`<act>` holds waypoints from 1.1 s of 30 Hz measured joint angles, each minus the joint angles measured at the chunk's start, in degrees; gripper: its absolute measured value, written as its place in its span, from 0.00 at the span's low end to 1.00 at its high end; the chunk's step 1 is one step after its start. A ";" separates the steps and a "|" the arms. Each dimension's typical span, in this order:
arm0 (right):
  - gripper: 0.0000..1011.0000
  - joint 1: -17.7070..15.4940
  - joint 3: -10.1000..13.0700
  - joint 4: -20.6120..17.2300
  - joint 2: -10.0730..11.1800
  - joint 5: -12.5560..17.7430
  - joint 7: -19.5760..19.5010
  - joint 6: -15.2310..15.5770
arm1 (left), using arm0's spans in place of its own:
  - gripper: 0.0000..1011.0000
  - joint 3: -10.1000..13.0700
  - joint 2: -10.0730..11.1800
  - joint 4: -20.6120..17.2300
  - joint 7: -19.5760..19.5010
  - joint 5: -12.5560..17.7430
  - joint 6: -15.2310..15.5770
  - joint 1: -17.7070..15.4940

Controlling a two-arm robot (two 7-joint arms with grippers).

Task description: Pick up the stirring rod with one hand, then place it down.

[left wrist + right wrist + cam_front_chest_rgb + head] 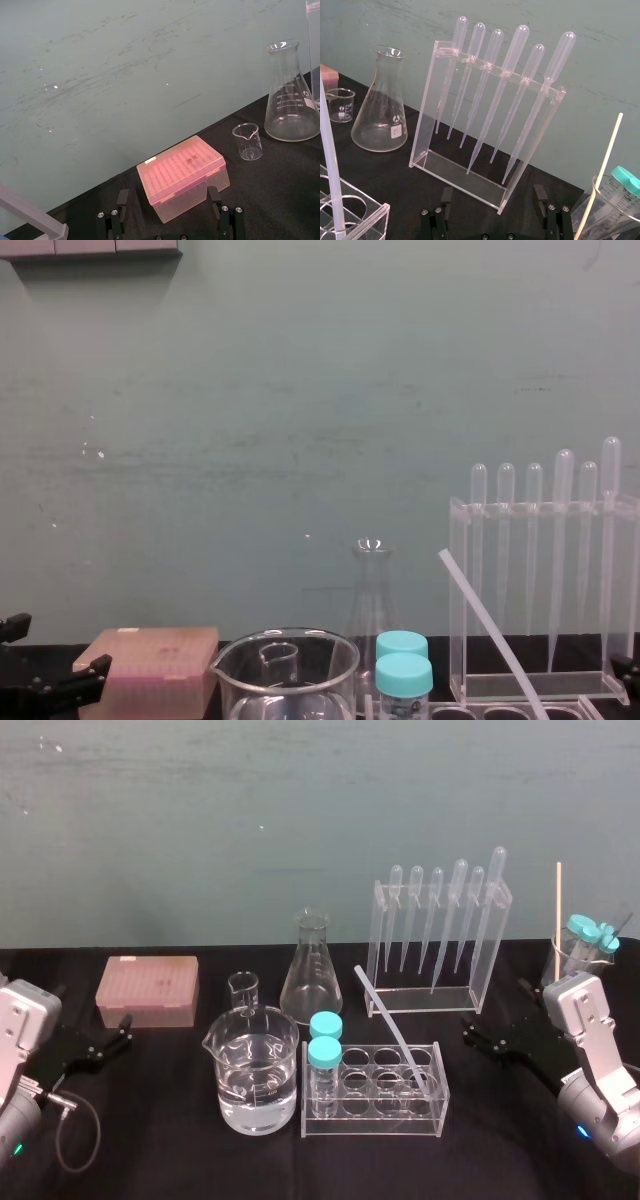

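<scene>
Both tools sit released: left tool (122,1030) at 9 o'clock, right tool (492,1017) at 3 o'clock of tube rack (372,1124). Stirring rod (395,1032) leans toward 11, foot lodged in a well.

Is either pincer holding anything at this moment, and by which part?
Nothing is held. The left pincer and right pincer are open and empty; the translucent whitish stirring rod leans in the clear tube rack, untouched.

The black tabletop (150,1140) bears a pink box (182,172) just beyond the left pincer (167,197) and a pipette stand (460,172) just beyond the right pincer (492,192).
</scene>
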 joint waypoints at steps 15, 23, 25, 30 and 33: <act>0.99 0.00 0.00 0.00 0.00 0.00 0.00 0.00 | 0.99 0.00 0.00 0.00 0.00 0.00 0.00 0.00; 0.99 0.00 0.00 0.00 0.00 0.00 0.00 0.00 | 0.99 0.00 0.00 0.00 0.00 0.00 0.00 0.00; 0.99 0.00 0.00 0.00 0.00 0.00 0.00 0.00 | 0.99 0.00 0.00 0.00 0.00 0.00 0.00 0.00; 0.99 0.00 0.00 0.00 0.00 0.00 0.00 0.00 | 0.99 0.00 0.00 0.00 0.00 0.00 0.00 0.00; 0.99 0.00 0.00 0.00 0.00 0.00 0.00 0.00 | 0.99 0.00 0.00 0.00 0.00 0.00 0.00 0.00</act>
